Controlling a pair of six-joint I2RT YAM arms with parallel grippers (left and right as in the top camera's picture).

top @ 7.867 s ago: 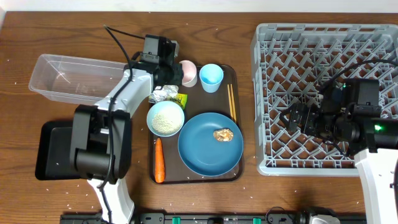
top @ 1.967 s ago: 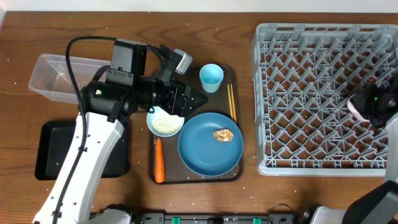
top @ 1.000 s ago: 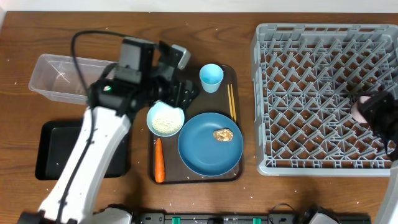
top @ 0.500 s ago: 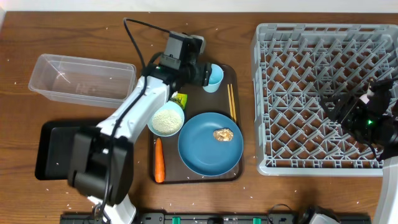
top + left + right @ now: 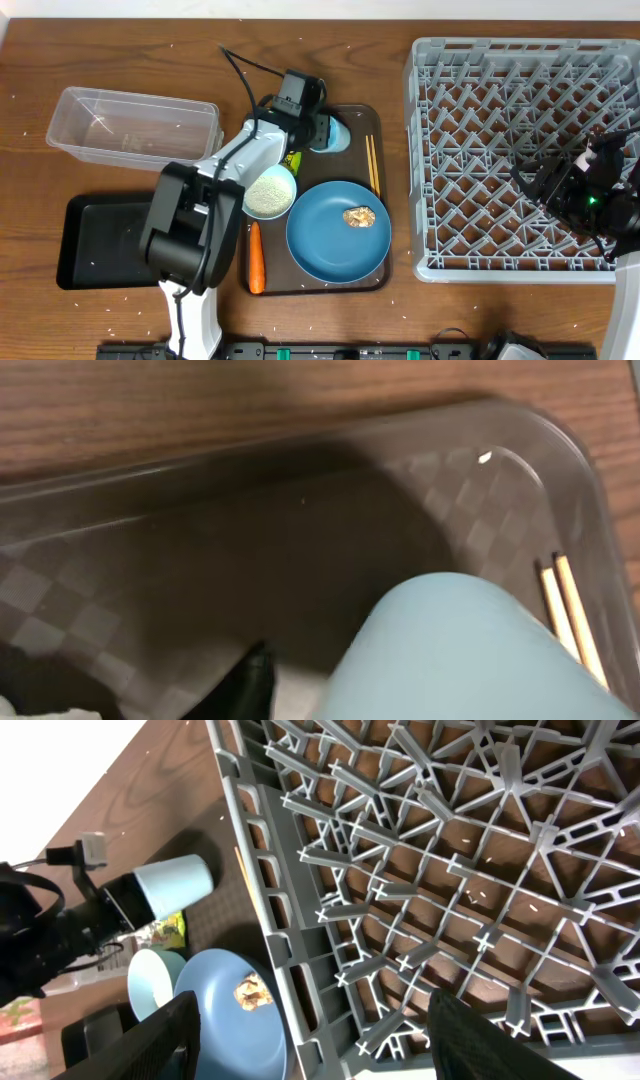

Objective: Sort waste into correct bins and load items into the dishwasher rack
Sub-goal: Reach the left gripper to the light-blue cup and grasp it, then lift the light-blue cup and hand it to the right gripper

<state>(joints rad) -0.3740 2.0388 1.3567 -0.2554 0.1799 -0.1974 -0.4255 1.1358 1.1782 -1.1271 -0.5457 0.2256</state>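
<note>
The light blue cup [image 5: 337,136] is tipped over at the back of the brown serving tray [image 5: 377,272]. My left gripper [image 5: 318,130] is right at it. In the left wrist view the cup [image 5: 450,650] fills the lower right, and one black finger [image 5: 250,682] shows with a gap beside it. My right gripper [image 5: 537,182] is open and empty over the grey rack [image 5: 500,90]; its jaws [image 5: 312,1005] are partly spread. The blue plate [image 5: 338,232] holds the morsel [image 5: 358,215]. The white bowl [image 5: 268,190] holds rice. The carrot [image 5: 256,258], chopsticks [image 5: 372,163] and green-yellow packet [image 5: 291,160] lie on the tray. The pink cup and tissue are hidden.
The clear tub [image 5: 130,125] stands at the back left, and the black tray [image 5: 90,240] in front of it, partly under my left arm. The rack's near wall [image 5: 290,920] separates my right gripper from the plate [image 5: 225,1010].
My left gripper has swung from near the bowl to the light blue cup. My right gripper held the pink cup over the rack a second ago; now it is open and empty.
</note>
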